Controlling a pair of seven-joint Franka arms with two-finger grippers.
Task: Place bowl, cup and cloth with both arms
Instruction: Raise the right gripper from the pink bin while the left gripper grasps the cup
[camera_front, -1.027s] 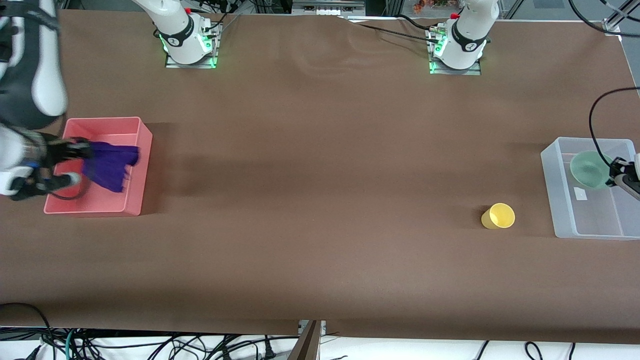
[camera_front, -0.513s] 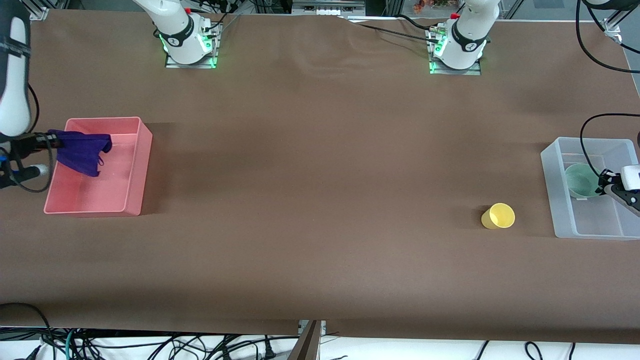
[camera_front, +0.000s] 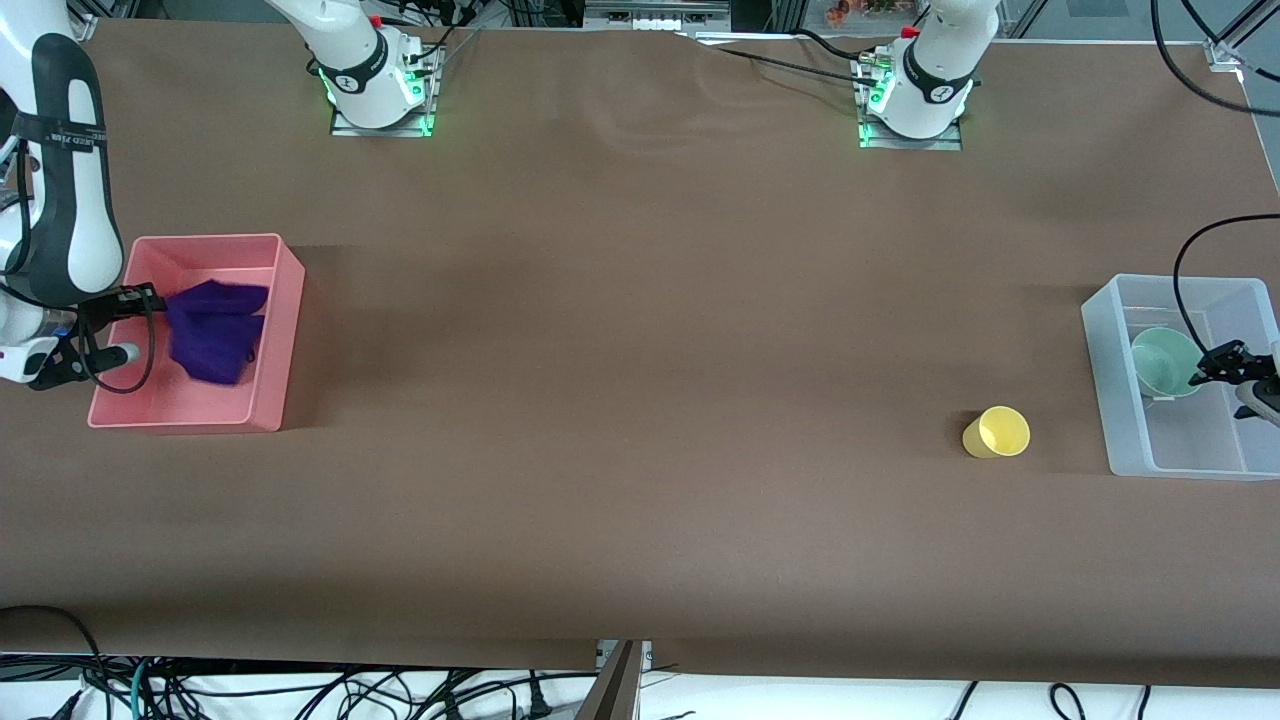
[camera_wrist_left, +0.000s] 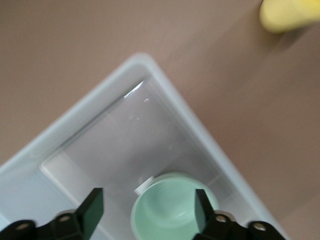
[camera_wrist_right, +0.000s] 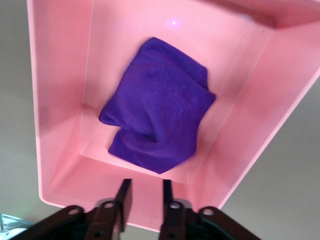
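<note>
The pale green bowl (camera_front: 1162, 362) rests in the clear bin (camera_front: 1098, 380) at the left arm's end of the table. My left gripper (camera_front: 1222, 358) hangs open over it; in the left wrist view the bowl (camera_wrist_left: 170, 212) lies below the wide-spread left gripper (camera_wrist_left: 146, 210). The yellow cup (camera_front: 996, 432) lies on the table beside the clear bin, also in the left wrist view (camera_wrist_left: 287, 12). The purple cloth (camera_front: 213, 330) lies crumpled in the pink bin (camera_front: 272, 345). My right gripper (camera_front: 145, 298) is open and empty over the bin's edge; the right wrist view shows the cloth (camera_wrist_right: 157, 105) apart from the right gripper (camera_wrist_right: 145, 197).
The pink bin (camera_wrist_right: 60, 100) stands at the right arm's end of the table and the clear bin (camera_wrist_left: 165, 95) at the left arm's end. Brown tabletop (camera_front: 640, 400) stretches between them. Cables hang below the table's front edge.
The right gripper has let go of the cloth, which dropped into the pink bin. The left gripper has set the bowl down in the clear bin and opened.
</note>
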